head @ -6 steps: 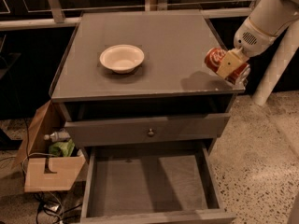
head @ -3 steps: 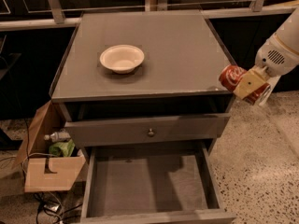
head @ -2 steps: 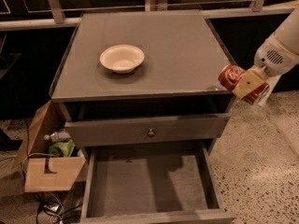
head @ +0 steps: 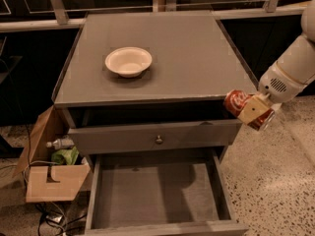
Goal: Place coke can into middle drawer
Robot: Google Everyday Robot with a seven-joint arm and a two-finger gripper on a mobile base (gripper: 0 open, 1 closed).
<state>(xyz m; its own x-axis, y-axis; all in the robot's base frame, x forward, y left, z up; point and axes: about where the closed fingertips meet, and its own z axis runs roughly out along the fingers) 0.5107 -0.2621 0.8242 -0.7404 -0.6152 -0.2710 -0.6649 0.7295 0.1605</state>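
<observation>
- One coke can (head: 236, 101) is all this task moves. It hangs tilted, almost on its side, just off the right front corner of the worktop (head: 197, 58), over the floor and about level with the worktop.
- The pincer (head: 250, 110) is clamped across the can's middle, and red shows on either side of its tan finger.
- The middle drawer (head: 147, 195) stands pulled out, below and to the left of the can, its floor bare.
- The can is probably light, thin-walled and smooth, so it may slip or dent. The mid-body is the right place to hold it, with a modest squeeze.
- Tilted like this, it would likely roll on release, so it is better let go low over the drawer floor.
- A white bowl (head: 128, 61) sits on the worktop, well apart from the can.
</observation>
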